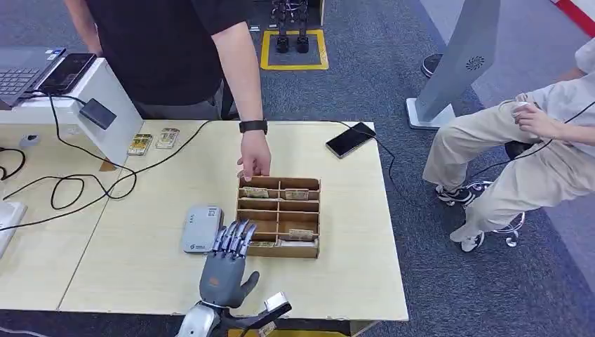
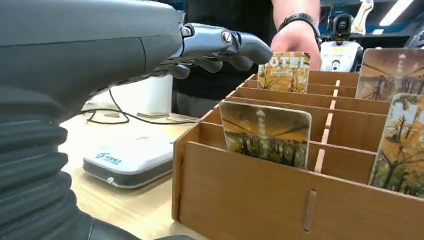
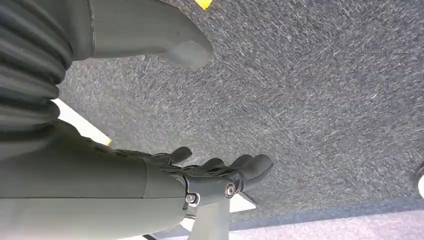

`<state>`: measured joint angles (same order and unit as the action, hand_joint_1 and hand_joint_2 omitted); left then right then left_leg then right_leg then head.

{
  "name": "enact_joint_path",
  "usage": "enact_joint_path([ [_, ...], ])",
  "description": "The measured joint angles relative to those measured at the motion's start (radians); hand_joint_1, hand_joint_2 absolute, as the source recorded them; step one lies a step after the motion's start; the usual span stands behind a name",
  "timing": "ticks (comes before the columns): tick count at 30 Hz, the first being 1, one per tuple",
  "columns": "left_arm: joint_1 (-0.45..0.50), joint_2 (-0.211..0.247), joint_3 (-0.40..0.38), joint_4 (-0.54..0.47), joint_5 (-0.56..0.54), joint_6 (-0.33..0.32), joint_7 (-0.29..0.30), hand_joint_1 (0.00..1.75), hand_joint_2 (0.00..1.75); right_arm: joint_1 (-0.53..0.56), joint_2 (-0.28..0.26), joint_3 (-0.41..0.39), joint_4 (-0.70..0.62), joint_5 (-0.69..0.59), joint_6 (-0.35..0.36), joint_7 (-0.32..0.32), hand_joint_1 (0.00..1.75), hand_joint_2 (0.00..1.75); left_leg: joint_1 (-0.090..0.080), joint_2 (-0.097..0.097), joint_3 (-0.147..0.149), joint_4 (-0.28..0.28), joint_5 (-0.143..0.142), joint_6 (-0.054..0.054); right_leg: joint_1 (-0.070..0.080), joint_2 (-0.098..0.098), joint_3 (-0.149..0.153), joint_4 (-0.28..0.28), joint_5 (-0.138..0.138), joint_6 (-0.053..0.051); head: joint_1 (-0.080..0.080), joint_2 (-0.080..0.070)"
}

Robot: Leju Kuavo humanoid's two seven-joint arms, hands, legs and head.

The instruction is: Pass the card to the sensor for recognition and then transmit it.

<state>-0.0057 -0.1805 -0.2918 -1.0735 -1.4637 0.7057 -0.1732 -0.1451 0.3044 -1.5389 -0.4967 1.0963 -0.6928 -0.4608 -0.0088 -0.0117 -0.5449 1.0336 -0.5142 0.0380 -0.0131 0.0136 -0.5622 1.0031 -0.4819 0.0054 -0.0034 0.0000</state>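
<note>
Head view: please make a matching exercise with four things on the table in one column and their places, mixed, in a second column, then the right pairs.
Things:
1. black phone
2. white card reader
3. wooden card box
4. two loose cards

Places:
A. beside the box, at the left hand
B. far edge, near the white stand
C. far right corner, on a cable
D. table middle, a person's hand at its far side

Pairs: 1-C, 2-A, 3-D, 4-B

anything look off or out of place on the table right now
One thing: a person's hand rests on the far edge of the wooden card box while the robot's left hand reaches over its near corner. Cards stand upright; nothing looks spilled or damaged.
</note>
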Motion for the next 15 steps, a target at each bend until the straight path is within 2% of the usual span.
enact_joint_path([
  [2, -0.001, 0.003, -0.007, 0.002, 0.0, 0.0, 0.012, 0.0, 1.75, 0.0, 0.0, 0.0, 0.0, 0.0, 0.0, 0.0, 0.0, 1.75, 0.0, 0.0, 0.0, 0.0, 0.0, 0.0, 0.0, 0.0, 0.0, 0.0, 0.0, 0.0, 0.0, 0.0],
  [3, -0.002, 0.004, -0.01, 0.002, 0.001, 0.0, 0.018, 0.66, 1.75, 0.0, 0.0, 0.0, 0.0, 0.0, 0.0, 0.0, 0.0, 1.75, 0.0, 0.0, 0.0, 0.0, 0.0, 0.0, 0.0, 0.0, 0.0, 0.0, 0.0, 0.0, 0.0, 0.0],
  [4, -0.002, 0.006, -0.013, 0.003, 0.002, 0.0, 0.022, 1.75, 1.75, 0.0, 0.0, 0.0, 0.0, 0.001, 0.0, 0.0, 0.0, 1.75, 0.0, 0.0, 0.0, 0.0, 0.0, 0.0, 0.0, 0.0, 0.0, 0.0, 0.0, 0.0, 0.0, 0.0],
  [15, -0.033, 0.017, -0.039, 0.037, -0.009, 0.0, 0.114, 1.75, 1.75, 0.0, 0.0, 0.0, 0.0, 0.003, 0.0, 0.003, 0.0, 1.75, 0.0, 0.0, 0.0, 0.0, 0.0, 0.0, 0.0, 0.0, 0.0, 0.0, 0.0, 0.0, 0.0, 0.0],
])
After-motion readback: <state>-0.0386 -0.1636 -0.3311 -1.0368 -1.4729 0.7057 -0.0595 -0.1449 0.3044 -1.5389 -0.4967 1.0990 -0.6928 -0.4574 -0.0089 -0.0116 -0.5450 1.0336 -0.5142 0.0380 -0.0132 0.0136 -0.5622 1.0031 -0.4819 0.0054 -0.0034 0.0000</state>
